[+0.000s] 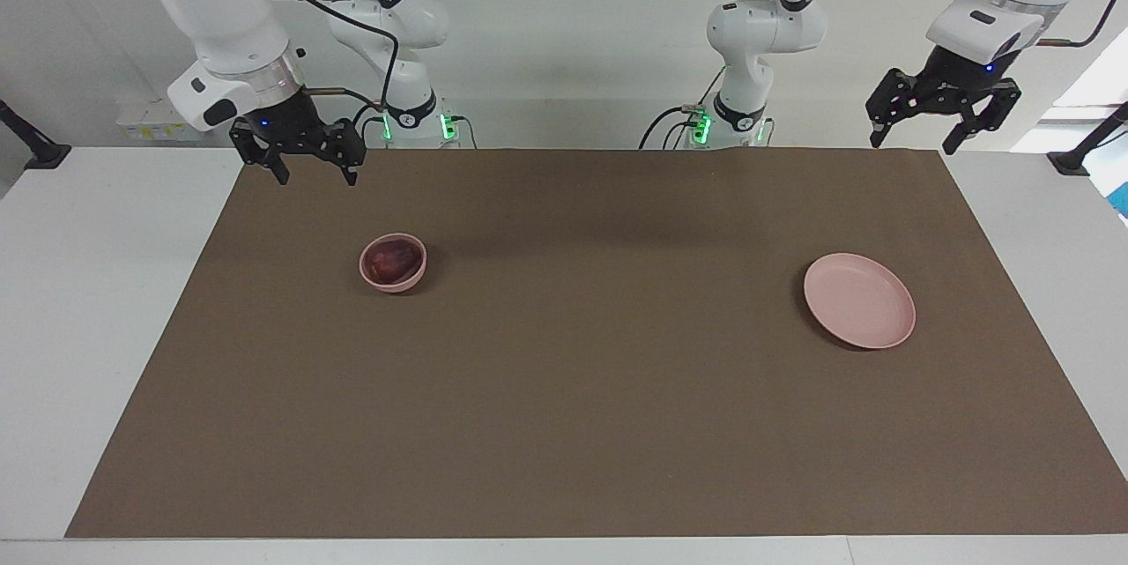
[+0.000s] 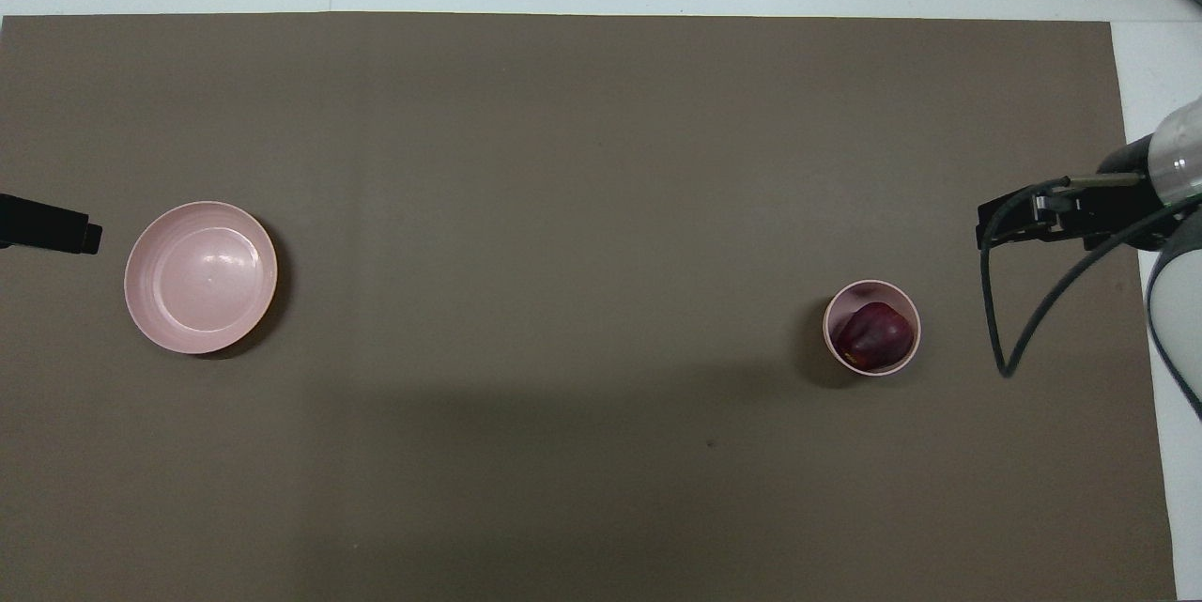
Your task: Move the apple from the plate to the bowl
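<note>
The dark red apple [image 1: 393, 259] lies inside the small deep pink bowl [image 1: 392, 285] toward the right arm's end of the table. It also shows in the overhead view [image 2: 875, 336], in the bowl [image 2: 828, 325]. The flat pink plate [image 1: 859, 301] [image 2: 200, 276] is bare, toward the left arm's end. My right gripper [image 1: 315, 175] is open and empty, raised over the mat's edge beside the bowl. My left gripper [image 1: 913, 142] is open and empty, raised over the mat's corner by the plate. Parts of the right gripper [image 2: 1061, 212] and the left gripper [image 2: 47, 226] show at the overhead view's edges.
A brown mat [image 1: 564, 389] covers most of the white table [image 1: 79, 301]. Black camera stands [image 1: 35, 151] [image 1: 1079, 155] are fixed at both ends of the table, near the robots.
</note>
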Robot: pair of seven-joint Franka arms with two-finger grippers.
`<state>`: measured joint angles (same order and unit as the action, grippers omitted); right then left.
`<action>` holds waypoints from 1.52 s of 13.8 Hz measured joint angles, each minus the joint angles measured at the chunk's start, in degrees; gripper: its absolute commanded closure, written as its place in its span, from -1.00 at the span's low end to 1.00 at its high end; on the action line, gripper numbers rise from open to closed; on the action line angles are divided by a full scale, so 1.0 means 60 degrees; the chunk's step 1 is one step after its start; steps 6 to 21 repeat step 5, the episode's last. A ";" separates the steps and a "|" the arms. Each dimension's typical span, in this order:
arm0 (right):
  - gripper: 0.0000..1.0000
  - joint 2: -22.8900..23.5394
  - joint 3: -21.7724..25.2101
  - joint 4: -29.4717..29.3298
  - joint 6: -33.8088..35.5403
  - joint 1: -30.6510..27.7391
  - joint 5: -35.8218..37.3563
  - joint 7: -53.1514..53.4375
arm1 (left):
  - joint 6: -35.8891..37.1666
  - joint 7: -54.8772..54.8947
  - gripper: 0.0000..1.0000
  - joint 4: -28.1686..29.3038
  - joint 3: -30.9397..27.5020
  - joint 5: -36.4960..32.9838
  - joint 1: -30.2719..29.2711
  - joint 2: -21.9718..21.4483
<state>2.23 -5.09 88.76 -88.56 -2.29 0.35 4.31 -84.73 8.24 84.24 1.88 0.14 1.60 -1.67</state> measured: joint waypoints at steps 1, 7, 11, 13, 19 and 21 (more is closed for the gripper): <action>-1.00 -0.0003 0.0005 -0.0015 0.0000 -0.0014 0.0000 -0.0074 | 0.0040 -0.0001 -1.00 0.0126 0.0000 0.0000 -0.0001 -0.0098; -1.00 -0.0031 0.0052 -0.0033 0.0000 -0.0040 0.0000 -0.0117 | 0.0056 -0.0002 -1.00 0.0651 -0.0005 0.0000 -0.0005 -0.0463; -1.00 -0.0031 0.0052 -0.0033 0.0000 -0.0040 0.0000 -0.0117 | 0.0056 -0.0002 -1.00 0.0651 -0.0005 0.0000 -0.0005 -0.0463; -1.00 -0.0031 0.0052 -0.0033 0.0000 -0.0040 0.0000 -0.0117 | 0.0056 -0.0002 -1.00 0.0651 -0.0005 0.0000 -0.0005 -0.0463; -1.00 -0.0031 0.0052 -0.0033 0.0000 -0.0040 0.0000 -0.0117 | 0.0056 -0.0002 -1.00 0.0651 -0.0005 0.0000 -0.0005 -0.0463; -1.00 -0.0031 0.0052 -0.0033 0.0000 -0.0040 0.0000 -0.0117 | 0.0056 -0.0002 -1.00 0.0651 -0.0005 0.0000 -0.0005 -0.0463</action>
